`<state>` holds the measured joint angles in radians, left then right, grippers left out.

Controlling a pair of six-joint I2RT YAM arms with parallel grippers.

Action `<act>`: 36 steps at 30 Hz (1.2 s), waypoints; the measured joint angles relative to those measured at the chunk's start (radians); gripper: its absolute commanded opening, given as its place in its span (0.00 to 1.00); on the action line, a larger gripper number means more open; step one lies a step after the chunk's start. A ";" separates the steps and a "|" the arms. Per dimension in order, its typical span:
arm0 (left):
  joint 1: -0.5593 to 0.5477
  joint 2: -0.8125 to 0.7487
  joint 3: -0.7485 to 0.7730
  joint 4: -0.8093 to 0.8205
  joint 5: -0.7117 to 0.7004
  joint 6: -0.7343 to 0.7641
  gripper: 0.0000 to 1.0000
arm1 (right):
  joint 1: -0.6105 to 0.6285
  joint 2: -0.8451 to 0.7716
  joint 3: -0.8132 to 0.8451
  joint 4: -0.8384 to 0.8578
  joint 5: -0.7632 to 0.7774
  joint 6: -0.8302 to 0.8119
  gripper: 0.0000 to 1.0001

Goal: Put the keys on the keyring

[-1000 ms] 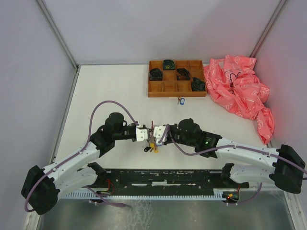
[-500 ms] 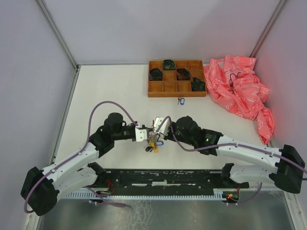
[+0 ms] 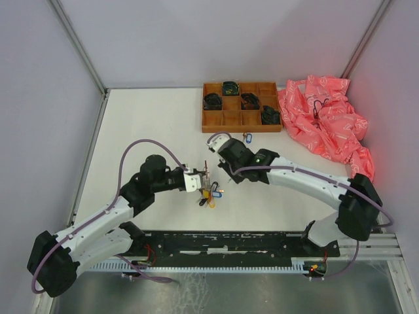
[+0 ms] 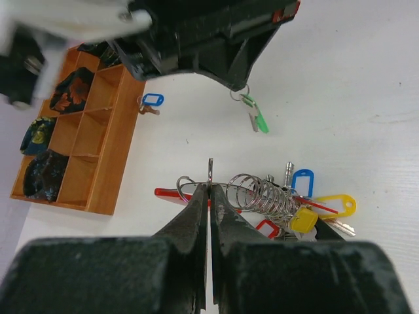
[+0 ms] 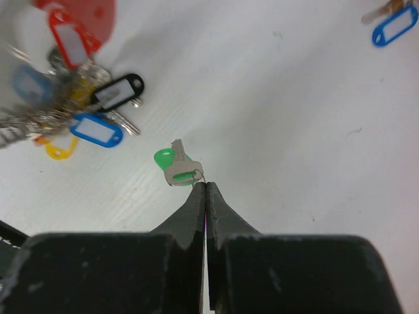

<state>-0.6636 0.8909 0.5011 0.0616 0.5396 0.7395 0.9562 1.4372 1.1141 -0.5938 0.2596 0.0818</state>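
The left jaws are pressed shut on the keyring (image 4: 211,169), a thin silver wire ring seen edge-on and standing upright just above their tips, in the centre of the left wrist view. Just right of the ring and below it sits a bunch of keys (image 4: 288,196) with a coil of wire rings and blue, yellow and red tags. A red strap (image 4: 169,193) pokes out to the left.

The right jaws are also shut. They pinch the small wire loop of a green-tagged key (image 5: 175,163), which hangs at their tips in the middle of the right wrist view. In the left wrist view this key dangles above the ring and to its right, apart from it.

A blue-tagged key (image 5: 393,25) lies alone on the white surface (image 3: 150,124), just beside a brown wooden tray (image 4: 98,163) holding dark coiled items in some compartments. The tray sits at the top centre of the overhead view. A crumpled pink plastic sheet (image 3: 327,124) lies at the upper right.
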 measured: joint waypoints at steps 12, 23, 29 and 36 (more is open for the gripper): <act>0.000 -0.023 0.000 -0.005 -0.043 0.000 0.03 | -0.143 0.353 0.166 -0.253 -0.050 0.127 0.02; 0.000 -0.024 0.000 -0.008 -0.051 0.000 0.03 | -0.180 0.488 0.225 -0.169 -0.068 0.153 0.07; 0.000 -0.024 0.000 -0.008 -0.051 0.000 0.03 | -0.187 0.493 0.225 -0.128 -0.093 0.176 0.16; 0.000 -0.024 0.000 -0.011 -0.052 -0.001 0.03 | -0.201 0.490 0.197 -0.063 -0.150 0.212 0.27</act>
<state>-0.6636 0.8673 0.5011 0.0505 0.4877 0.7387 0.7547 1.9270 1.3109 -0.6571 0.1101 0.2935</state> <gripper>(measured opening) 0.043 0.229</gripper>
